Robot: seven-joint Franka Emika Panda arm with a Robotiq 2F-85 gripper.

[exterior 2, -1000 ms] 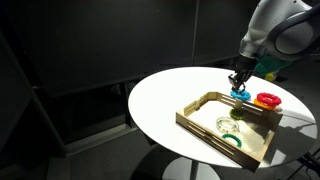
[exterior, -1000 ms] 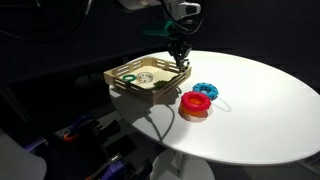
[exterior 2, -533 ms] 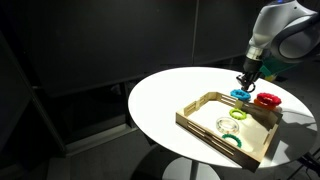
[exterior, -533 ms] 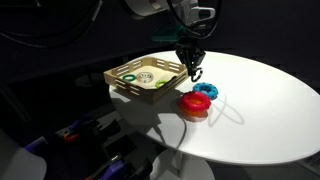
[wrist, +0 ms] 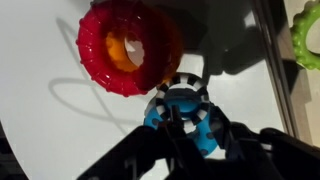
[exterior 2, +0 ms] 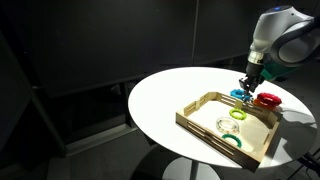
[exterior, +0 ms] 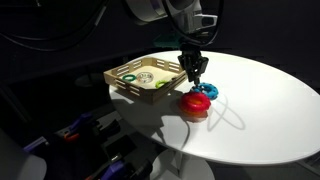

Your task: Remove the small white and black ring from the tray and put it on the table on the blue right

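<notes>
Over the blue ring (wrist: pixel 183 101), just outside the tray (exterior: pixel 127 86), the fingers (wrist: pixel 228 140) are at the small white and black ring (wrist: pixel 183 81); lifting out seems done, whether it is still held or already resting on the blue one is unclear

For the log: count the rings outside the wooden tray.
3. Thick red ring on the round white table; small bumpy blue ring beside it; small white and black ring over the blue one at the gripper; held or resting, unclear.
</notes>
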